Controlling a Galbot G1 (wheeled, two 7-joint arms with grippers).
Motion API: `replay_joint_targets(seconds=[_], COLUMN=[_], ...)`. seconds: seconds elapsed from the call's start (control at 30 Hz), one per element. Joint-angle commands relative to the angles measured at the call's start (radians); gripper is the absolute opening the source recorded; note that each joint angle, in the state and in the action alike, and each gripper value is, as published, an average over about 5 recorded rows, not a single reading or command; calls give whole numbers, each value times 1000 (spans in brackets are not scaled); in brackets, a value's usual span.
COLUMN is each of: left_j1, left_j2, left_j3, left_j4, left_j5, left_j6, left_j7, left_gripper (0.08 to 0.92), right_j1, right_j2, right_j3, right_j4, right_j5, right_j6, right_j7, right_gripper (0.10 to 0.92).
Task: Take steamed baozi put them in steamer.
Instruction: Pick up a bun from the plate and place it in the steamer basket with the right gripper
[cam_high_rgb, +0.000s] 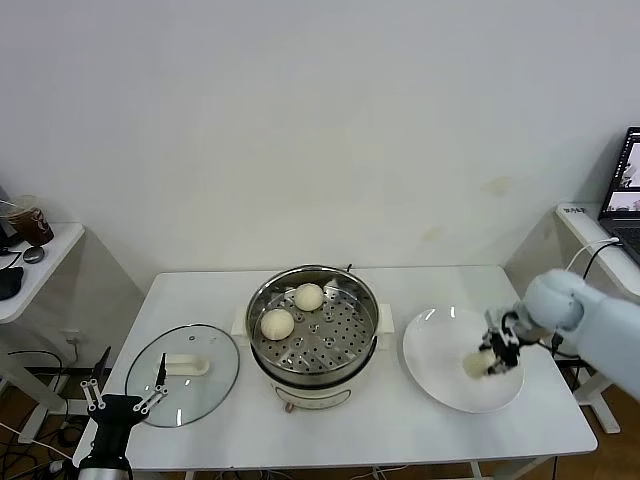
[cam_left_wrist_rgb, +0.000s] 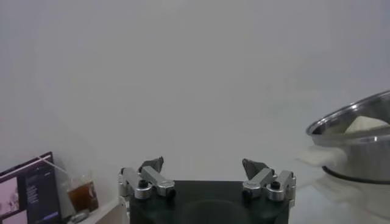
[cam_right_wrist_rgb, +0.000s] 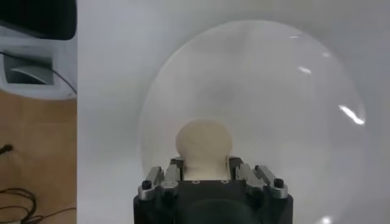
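so, scene: a white counter (cam_high_rgb: 350, 425) in front of a plain wall, with the steamer (cam_high_rgb: 314, 335) at its middle.
steamer: a round shiny steel pot on a white base with side handles, its perforated tray showing; it stands between the glass lid (cam_high_rgb: 182, 373) on the robot's left and the white plate (cam_high_rgb: 440, 385) on its right.
baozi in steamer: two cream-white buns on the tray, one toward the far rim (cam_high_rgb: 309, 296), one toward the left rim (cam_high_rgb: 277, 323); they sit near each other, and i cannot tell whether they touch.
baozi over plate: one bun (cam_right_wrist_rgb: 204, 143) is held over the plate, on the side toward the counter's right edge.
right claw (cam_high_rgb: 492, 358): down over the plate, its fingers (cam_right_wrist_rgb: 175, 172) drawn in against both sides of that bun, so it has the bun gripped; the bun is above the plate.
left claw (cam_left_wrist_rgb: 207, 173): at the counter's near left corner by the lid, fingers spread wide with nothing between them, pointing up and away from the counter.
lid: lies flat on the counter, its white handle upward, just beside the steamer base.
side desks: a cup with a dark drink (cam_high_rgb: 30, 222) on the left desk, a laptop (cam_high_rgb: 627, 195) on the right one.
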Motion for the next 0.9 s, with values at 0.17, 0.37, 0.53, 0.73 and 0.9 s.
replay_joint_targets(seconds=[0.17, 0.37, 0.53, 0.73, 0.9], left_j1=[-12, -11, -6, 4, 8], left_j2=[14, 15, 7, 7, 2], left_j3=[2, -1, -9, -29, -37], left_j4=[-6, -3, -6, -6, -7], left_j5=[-3, -4, -5, -10, -15], left_j6=[4, 2, -1, -4, -6], left_j7=[1, 1, 0, -1, -1], left_gripper=[823, 823, 823, 823, 823], right_j1=[620, 708, 669, 599, 555], right_j2=[184, 379, 542, 690, 749], right_j3=[-246, -398, -482, -545, -574], right_j4=[-19, 37, 91, 68, 19], right_j5=[246, 412, 402, 252, 161], right_j6=[16, 123, 229, 402, 512], right_j7=[-40, 18, 56, 67, 68], right_gripper=[467, 468, 472, 475, 475])
